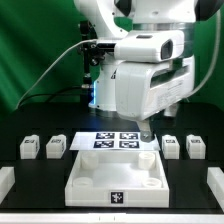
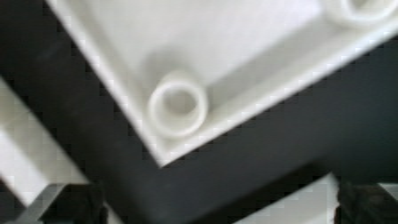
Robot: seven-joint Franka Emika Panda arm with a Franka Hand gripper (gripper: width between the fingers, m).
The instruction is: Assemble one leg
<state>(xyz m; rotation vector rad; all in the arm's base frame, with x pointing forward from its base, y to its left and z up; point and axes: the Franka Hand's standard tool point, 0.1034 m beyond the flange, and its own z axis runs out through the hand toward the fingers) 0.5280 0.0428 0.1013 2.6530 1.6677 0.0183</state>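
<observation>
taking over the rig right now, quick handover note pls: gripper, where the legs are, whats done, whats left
Gripper: looks open and empty, hanging over a corner hole of the tabletop.
Legs: all four loose, two on each side of the marker board.
Done: no leg fitted.
Left: pick up one leg and fit it to the tabletop.

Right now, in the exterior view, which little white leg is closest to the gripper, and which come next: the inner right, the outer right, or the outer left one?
1. inner right leg: just beside the gripper, on the exterior view's right.
2. outer right leg: one place further right.
3. outer left leg: at the row's far left end.
</observation>
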